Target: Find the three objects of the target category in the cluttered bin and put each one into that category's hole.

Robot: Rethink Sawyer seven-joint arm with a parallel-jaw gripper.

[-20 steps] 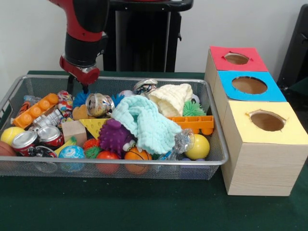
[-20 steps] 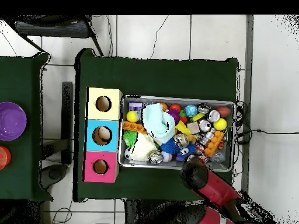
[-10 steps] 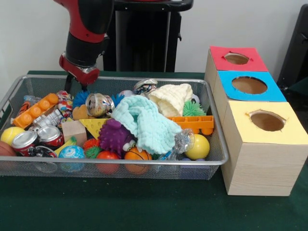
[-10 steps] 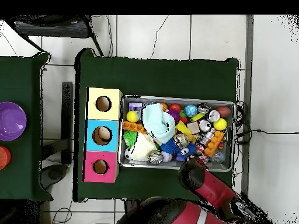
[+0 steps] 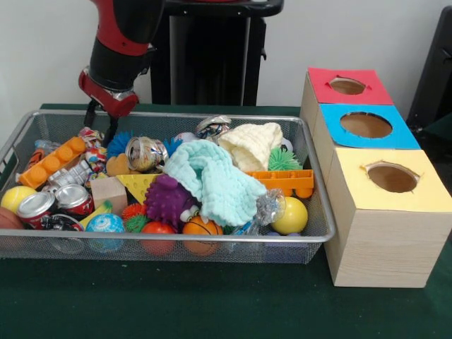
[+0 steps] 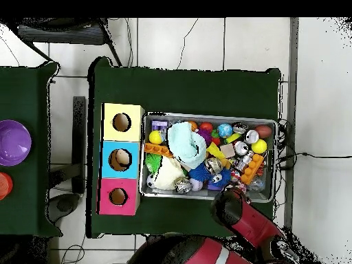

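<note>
The wire mesh bin is packed with mixed items. Crushed cans lie near its back left, and two upright cans stand at the front left. A mint cloth and a cream cloth cover the middle. Among the balls are a yellow one and a purple spiky one. My gripper hangs open over the bin's back left corner, just above the clutter, holding nothing. In the overhead view the arm covers the bin's lower rim.
Three wooden boxes with round holes stand right of the bin: red top, blue top, yellow top. Orange bricks lie at the bin's left and right. A purple bowl sits on a separate table.
The arm has shifted left and slightly up along the bin's back edge. The items in the bin have not moved.
</note>
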